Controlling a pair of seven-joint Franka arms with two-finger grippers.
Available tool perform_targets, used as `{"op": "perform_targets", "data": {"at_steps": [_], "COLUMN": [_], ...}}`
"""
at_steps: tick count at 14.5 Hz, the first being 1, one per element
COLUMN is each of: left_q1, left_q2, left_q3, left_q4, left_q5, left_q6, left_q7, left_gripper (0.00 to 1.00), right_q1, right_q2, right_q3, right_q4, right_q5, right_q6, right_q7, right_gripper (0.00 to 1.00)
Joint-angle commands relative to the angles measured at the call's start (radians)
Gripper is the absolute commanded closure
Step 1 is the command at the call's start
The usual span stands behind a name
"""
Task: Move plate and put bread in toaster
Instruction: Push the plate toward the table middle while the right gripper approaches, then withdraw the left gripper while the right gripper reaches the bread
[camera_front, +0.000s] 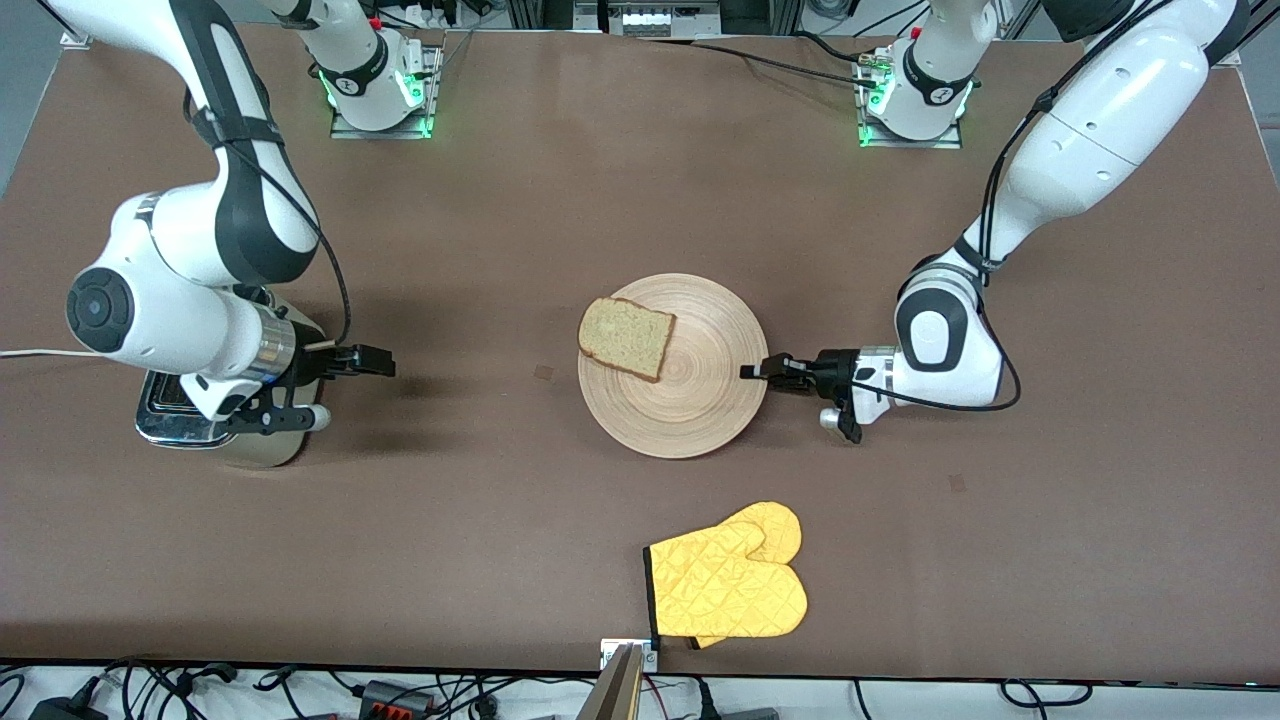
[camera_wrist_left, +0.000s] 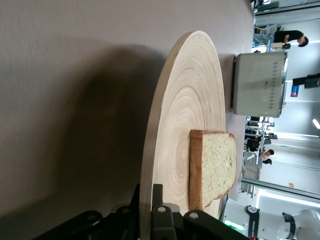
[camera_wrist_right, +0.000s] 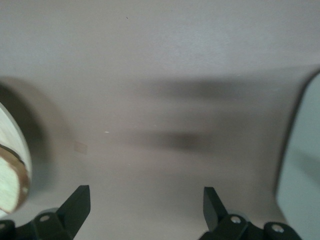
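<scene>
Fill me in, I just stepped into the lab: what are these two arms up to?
The left gripper is shut on the rim of the plate, at the edge toward the left arm's end of the table. The bread lies on the plate, overhanging the rim toward the right arm's end. The right gripper is moving, open, beside the toaster, holding nothing. The bread is not yet in the toaster. A yellow oven mitt lies nearer the front camera, untouched.

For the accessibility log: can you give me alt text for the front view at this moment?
The left gripper is shut on the rim of the plate at mid-table, with the bread lying on it. The right gripper hangs open beside the toaster; a yellow oven mitt lies nearer the camera.
</scene>
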Motion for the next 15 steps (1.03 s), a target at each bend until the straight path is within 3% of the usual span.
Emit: {"op": "perform_targets", "data": {"at_steps": [1, 6, 7, 8, 9, 10, 12, 15], "left_q1": [0.015, 0.025, 0.023, 0.025, 0.028, 0.034, 0.06, 0.115], "left_q2": [-0.029, -0.028, -0.026, -0.026, -0.025, -0.028, -0.038, -0.106], "left_q3": [-0.057, -0.108, -0.115, -0.117, -0.118, -0.119, -0.119, -0.109], "left_q4": [-0.064, -0.106, -0.112, -0.121, -0.121, -0.121, -0.115, -0.106], "left_q5": [-0.041, -0.042, -0.042, -0.042, -0.044, -0.044, -0.041, -0.023], "left_q6": [0.1, 0.172, 0.175, 0.175, 0.174, 0.165, 0.148, 0.03], "left_q7": [0.025, 0.026, 0.026, 0.025, 0.025, 0.026, 0.028, 0.049], "left_gripper": [0.99, 0.99, 0.95, 0.85, 0.31, 0.0, 0.0, 0.0], "right_q1": [0.003, 0.015, 0.023, 0.034, 0.037, 0.038, 0.057, 0.075], "right_q2": [0.045, 0.081, 0.089, 0.099, 0.115, 0.125, 0.15, 0.147], "right_q3": [-0.001, -0.003, -0.001, -0.001, -0.001, -0.003, -0.001, -0.001], "right_q4": [0.013, 0.011, 0.011, 0.011, 0.011, 0.008, -0.007, -0.044], "right_q5": [0.051, 0.151, 0.175, 0.213, 0.267, 0.327, 0.405, 0.428], "right_q6": [0.036, 0.079, 0.079, 0.079, 0.077, 0.076, 0.065, 0.021], "right_q7": [0.005, 0.007, 0.007, 0.007, 0.007, 0.008, 0.008, 0.031], "right_gripper": [0.0, 0.0, 0.0, 0.0, 0.0, 0.0, 0.0, 0.0]}}
